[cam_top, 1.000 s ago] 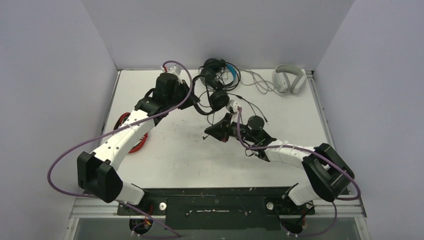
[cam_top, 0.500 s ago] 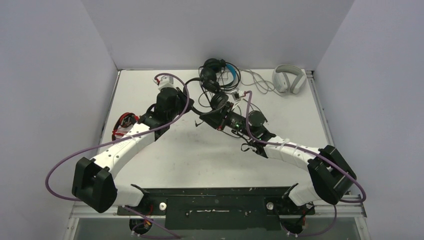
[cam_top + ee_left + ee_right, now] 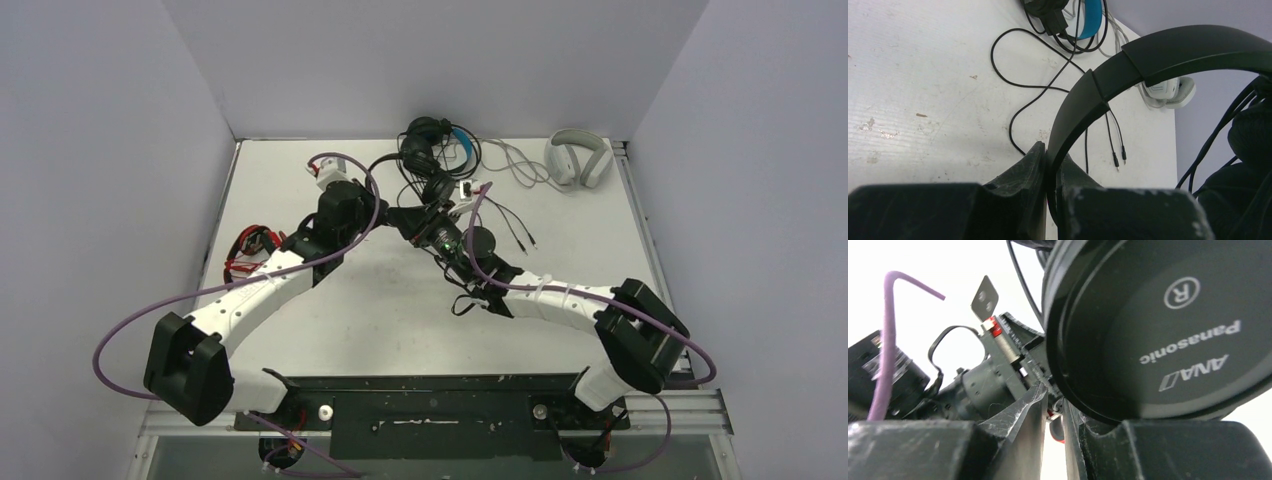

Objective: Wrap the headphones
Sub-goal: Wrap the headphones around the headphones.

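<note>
Snag risk: black headset (image 3: pixel 1168 55)
left gripper (image 3: pixel 1050 165) clamped on its band; right gripper (image 3: pixel 1055 410) jaws barely apart; far cable (image 3: pixel 992 51) could tangle.

You are looking at a white surface (image 3: pixel 350 300) boxed in by plain pale grey walls: one on the left (image 3: pixel 100 150), one at the far side (image 3: pixel 400 60) and one on the right (image 3: pixel 740 150). A silver rail (image 3: pixel 632 200) runs along its right edge. At the near edge you will find a black plate (image 3: pixel 430 410) carrying two white knobs (image 3: pixel 325 411), one left and one right. Up close, the surface shows worn scuffs (image 3: pixel 878 131) and small brown specks (image 3: pixel 921 115).
</note>
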Tool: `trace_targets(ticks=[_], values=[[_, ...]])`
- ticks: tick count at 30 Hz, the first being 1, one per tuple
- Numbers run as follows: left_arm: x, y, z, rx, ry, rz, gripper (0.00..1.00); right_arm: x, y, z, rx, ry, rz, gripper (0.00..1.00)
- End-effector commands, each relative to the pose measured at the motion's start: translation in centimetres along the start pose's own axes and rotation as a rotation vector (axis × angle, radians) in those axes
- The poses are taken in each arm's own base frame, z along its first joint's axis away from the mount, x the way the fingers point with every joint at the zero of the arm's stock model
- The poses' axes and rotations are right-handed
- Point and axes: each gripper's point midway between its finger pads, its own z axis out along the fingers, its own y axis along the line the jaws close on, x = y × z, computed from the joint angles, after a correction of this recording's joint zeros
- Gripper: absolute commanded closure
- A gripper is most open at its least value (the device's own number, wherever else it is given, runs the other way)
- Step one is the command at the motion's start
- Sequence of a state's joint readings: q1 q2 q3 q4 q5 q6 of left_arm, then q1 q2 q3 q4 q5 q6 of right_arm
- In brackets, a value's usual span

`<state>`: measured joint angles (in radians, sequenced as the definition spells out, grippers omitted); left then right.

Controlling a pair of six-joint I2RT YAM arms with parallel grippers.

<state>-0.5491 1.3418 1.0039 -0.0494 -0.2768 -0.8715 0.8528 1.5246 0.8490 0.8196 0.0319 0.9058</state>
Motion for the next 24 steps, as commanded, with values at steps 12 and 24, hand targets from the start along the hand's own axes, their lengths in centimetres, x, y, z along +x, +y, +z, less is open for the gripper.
trace_targets(ticks=[12,24], values=[[1.6,0.4,-1.6,0.0,0.053,0.059,1.0,-4.6,-2.5,2.2,0.32,-0.266,0.228,0.68],[1.6,2.2,-0.7,-0.141,0.109,0.154,1.0,-0.6,-5.4,1.2,0.704,-0.101,0.342,0.35]])
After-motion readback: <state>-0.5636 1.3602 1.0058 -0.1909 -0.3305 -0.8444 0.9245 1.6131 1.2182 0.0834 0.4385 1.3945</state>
